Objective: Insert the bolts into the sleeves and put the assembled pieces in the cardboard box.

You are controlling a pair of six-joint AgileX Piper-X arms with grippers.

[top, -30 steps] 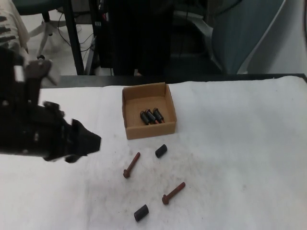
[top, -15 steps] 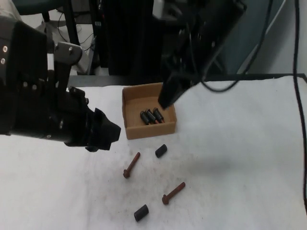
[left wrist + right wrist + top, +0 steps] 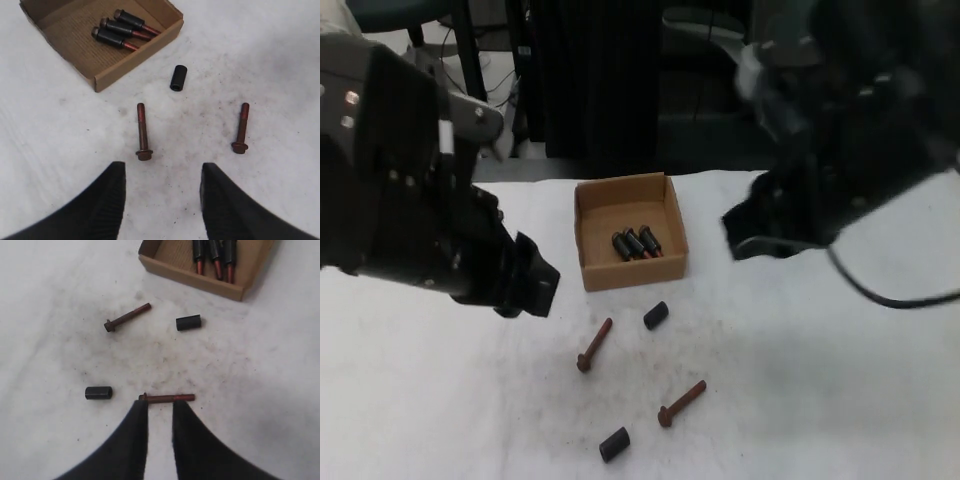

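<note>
In the cardboard box (image 3: 635, 272) lie three seemingly assembled sleeved bolts (image 3: 636, 243)

Soft even light, faint shadows

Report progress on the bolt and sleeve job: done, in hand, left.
Done: three assembled pieces lie in the cardboard box. In hand: nothing; the left tool and right tool are open and empty above the cloth. Left: two bolts and two sleeves lie loose and apart, to be joined and boxed.
</note>
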